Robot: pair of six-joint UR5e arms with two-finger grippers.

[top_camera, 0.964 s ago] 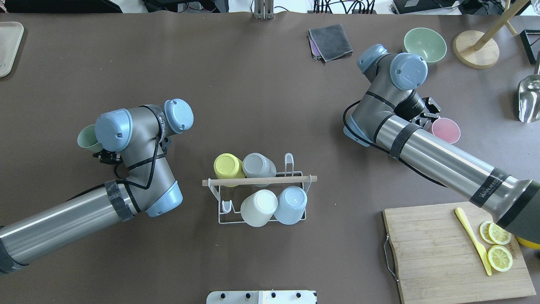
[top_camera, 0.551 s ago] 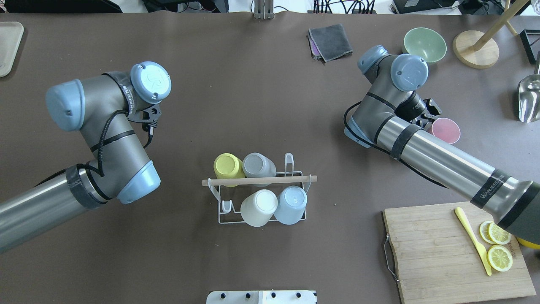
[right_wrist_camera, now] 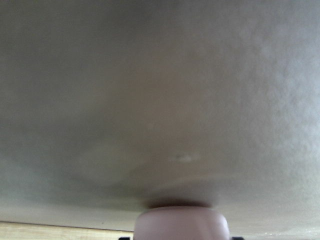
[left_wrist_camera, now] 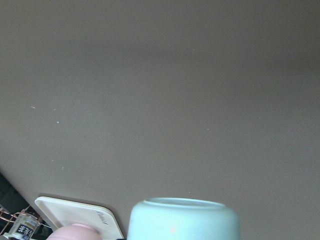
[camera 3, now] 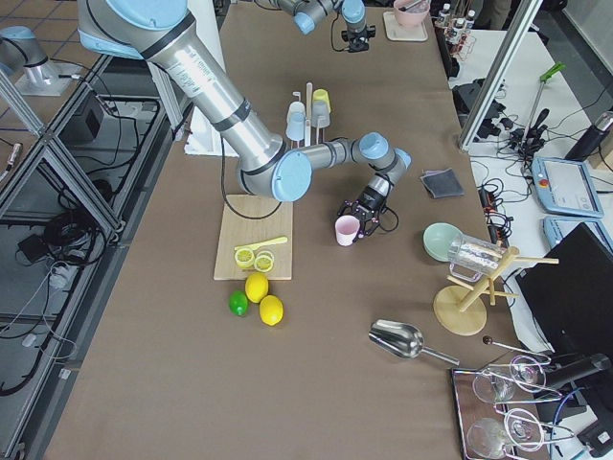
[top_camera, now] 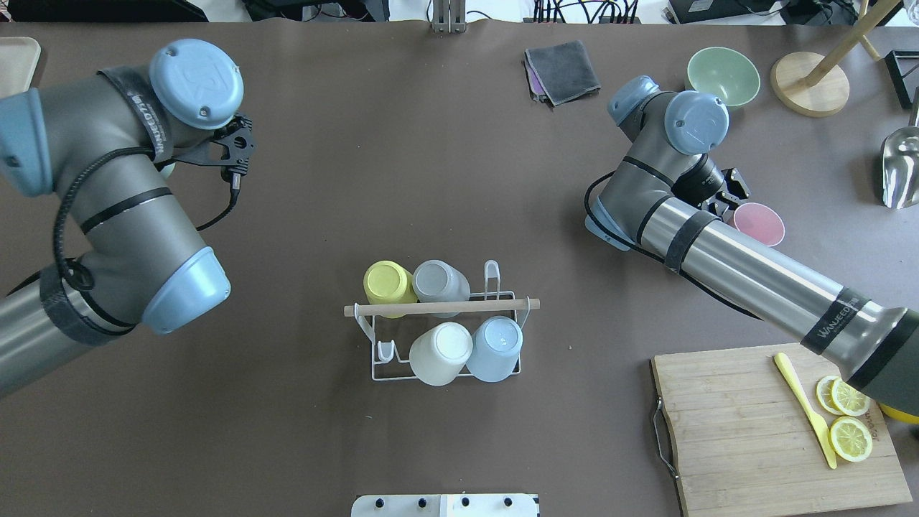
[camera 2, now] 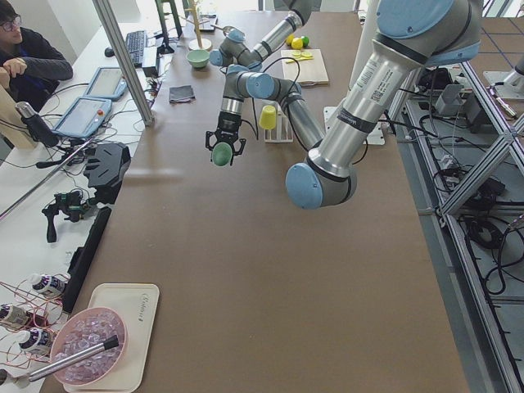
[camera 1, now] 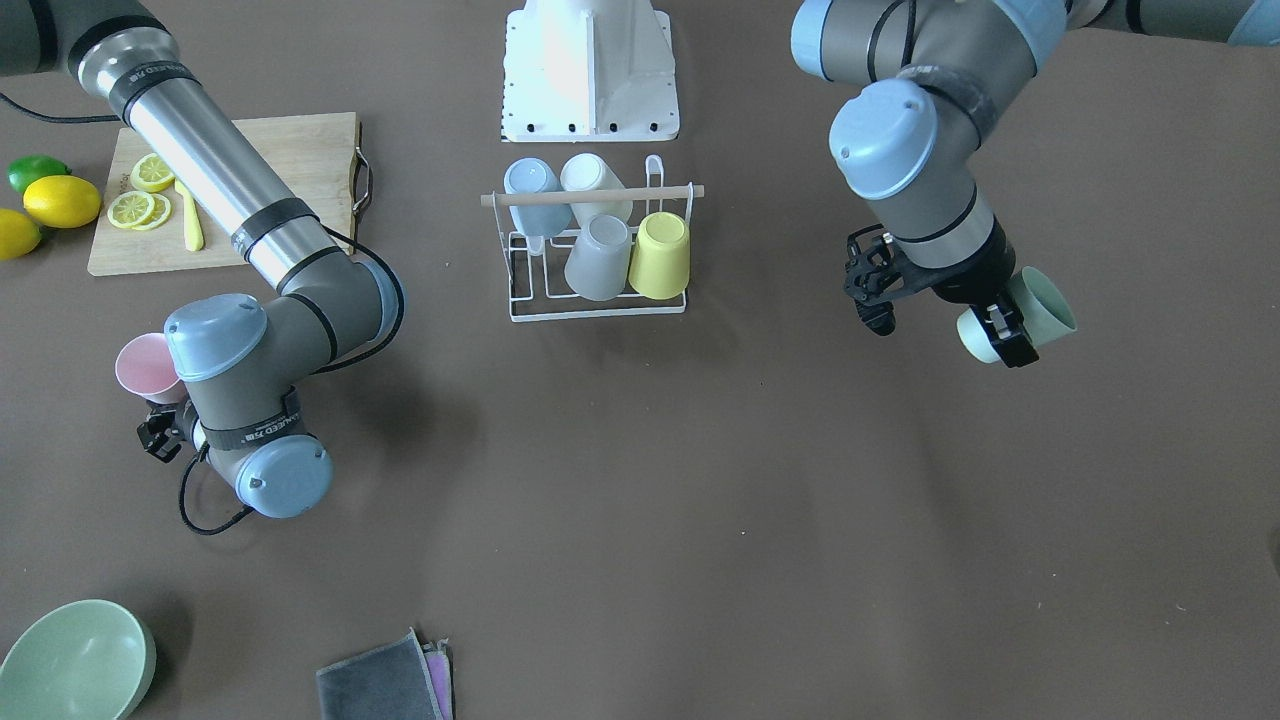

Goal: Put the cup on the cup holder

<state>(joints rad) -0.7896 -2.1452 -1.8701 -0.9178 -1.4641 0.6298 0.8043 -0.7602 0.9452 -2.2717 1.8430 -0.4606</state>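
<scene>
exterior front-facing view shows the green cup (camera 1: 1045,303) held clear of the counter (camera 1: 640,500) and tipped on its side, with the left end effector (camera 1: 1008,328) clamped on it. it hangs well apart from the cup holder (camera 1: 598,317), off the holder's end on the robot's left. four cups already crowd the holder. the free prong (camera 1: 655,178) nearest this arm stands just beside the white cup (camera 1: 592,178) and close by the wooden rod (camera 1: 590,196). coming in tilted, the rim could catch the rod or nudge the white cup, and the light wire frame may slide or tip. a sideways grip may also let the cup slip while it turns mouth-down. well apart on the holder's other side, the right end effector (top_camera: 726,199) seems closed on the pink cup (top_camera: 759,223). if both arms converge on the holder, they could clash.
</scene>
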